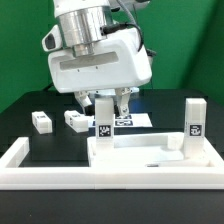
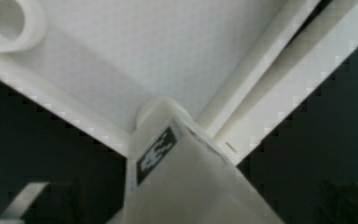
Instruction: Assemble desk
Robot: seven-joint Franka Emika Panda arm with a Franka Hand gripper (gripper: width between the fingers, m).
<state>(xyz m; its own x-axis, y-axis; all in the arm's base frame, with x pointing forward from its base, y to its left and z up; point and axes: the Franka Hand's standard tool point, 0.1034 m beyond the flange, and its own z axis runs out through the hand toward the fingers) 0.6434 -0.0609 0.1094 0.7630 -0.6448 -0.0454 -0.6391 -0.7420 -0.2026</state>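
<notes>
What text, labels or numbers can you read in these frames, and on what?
No words, brands or numbers are readable in either view.
Centre leg: square black-and-white tag, a pattern, not text.
Leg at the exterior view's right: same kind of tag, no text.
Marker board: tags too small and partly hidden, unreadable.

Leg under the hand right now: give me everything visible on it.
The leg is a short white block, plastic-looking, with a black-and-white square tag on its camera-facing side. It stands upright on the tabletop panel, at the far corner on the exterior view's left, its base meeting the panel. The hand sits over its top, fingers either side; whether they clamp it cannot be told. The wrist view also shows a tag on it.
</notes>
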